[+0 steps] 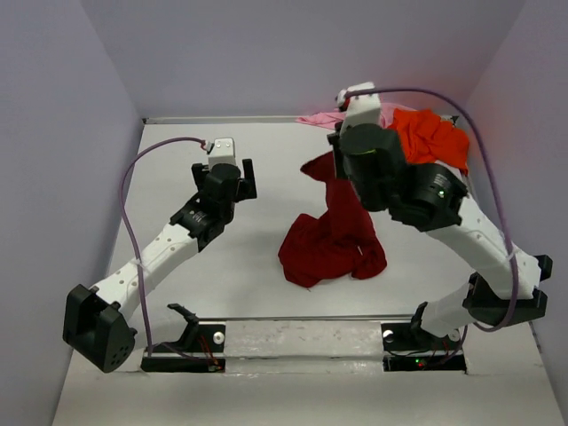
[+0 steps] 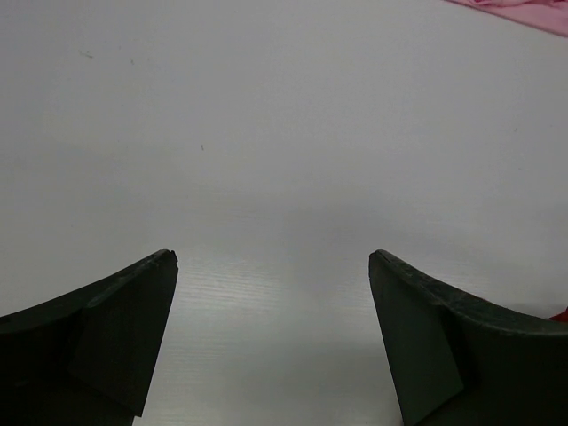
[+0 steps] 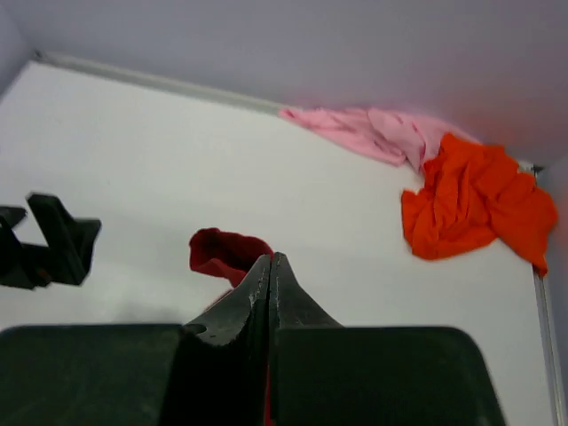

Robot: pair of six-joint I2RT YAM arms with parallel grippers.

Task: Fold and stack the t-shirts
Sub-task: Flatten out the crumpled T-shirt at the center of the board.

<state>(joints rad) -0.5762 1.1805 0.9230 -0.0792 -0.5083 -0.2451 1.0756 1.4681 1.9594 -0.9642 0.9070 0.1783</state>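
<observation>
Crimson t-shirt [image 1: 333, 235] — pinched in right pincer [image 3: 270, 262] — drapes onto table [image 1: 231, 266].

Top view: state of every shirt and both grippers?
dark red t-shirt: unfolded, one end lifted, rest bunched on table.
orange t-shirt: crumpled, far right corner.
pink t-shirt: crumpled at far edge.
left gripper: open, empty.
right gripper: shut on dark red t-shirt.

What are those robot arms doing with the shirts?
The right gripper is pinched shut on the dark red t-shirt, holding one end up while the rest lies heaped on the table. The left gripper is wide open above the table, holding nothing. The orange t-shirt and the pink t-shirt lie crumpled at the far right corner, not yet folded.
</observation>
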